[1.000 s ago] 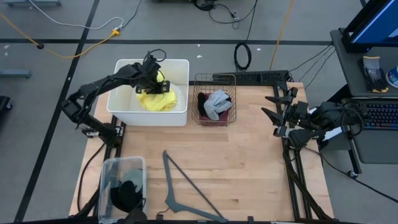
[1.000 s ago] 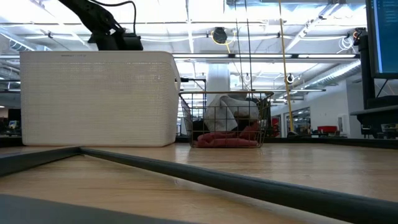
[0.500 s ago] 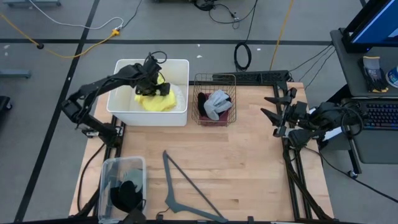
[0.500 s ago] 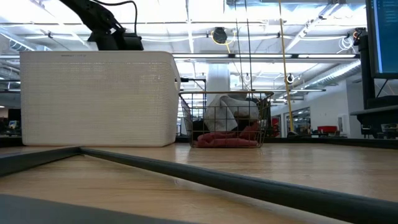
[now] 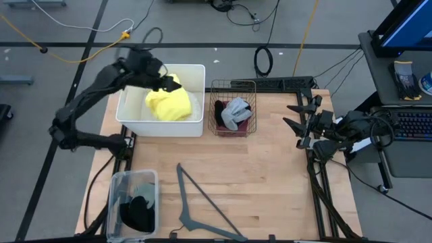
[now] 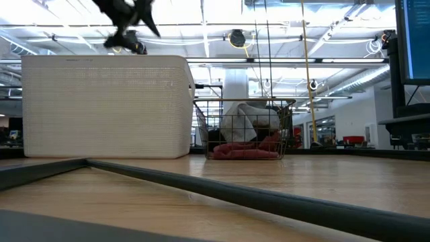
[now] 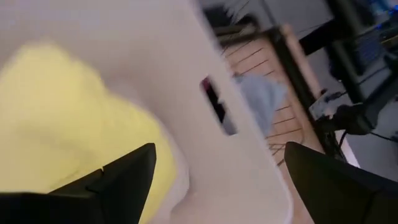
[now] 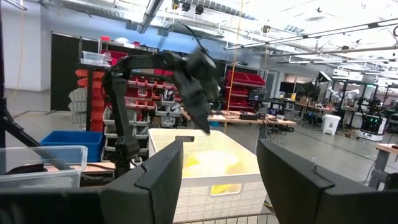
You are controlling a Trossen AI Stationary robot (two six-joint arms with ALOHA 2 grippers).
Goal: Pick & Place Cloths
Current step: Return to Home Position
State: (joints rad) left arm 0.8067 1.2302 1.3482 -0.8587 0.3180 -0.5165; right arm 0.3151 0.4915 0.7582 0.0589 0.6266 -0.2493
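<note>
Left gripper (image 5: 160,79): hanging over the white bin (image 5: 128,111); fingers (image 7: 124,177) spreading wide, gripping and touching nothing
Right gripper (image 5: 302,125): waiting at the wooden table's (image 5: 270,182) right edge; fingers parted, empty
Yellow cloth (image 5: 169,102): lying crumpled in the bin, over the white cloth (image 5: 196,101)
Wire basket (image 5: 233,84): standing just beside the bin; grey-blue cloth (image 5: 236,111) resting on the maroon cloth (image 6: 245,149)
Black cloth (image 5: 138,212): bunching inside the clear tub (image 5: 115,189)
Low view: showing the bin's finely perforated wall, hiding the yellow cloth; high view revealing it
Hanger (image 5: 202,206): lying flat, thin, grey
</note>
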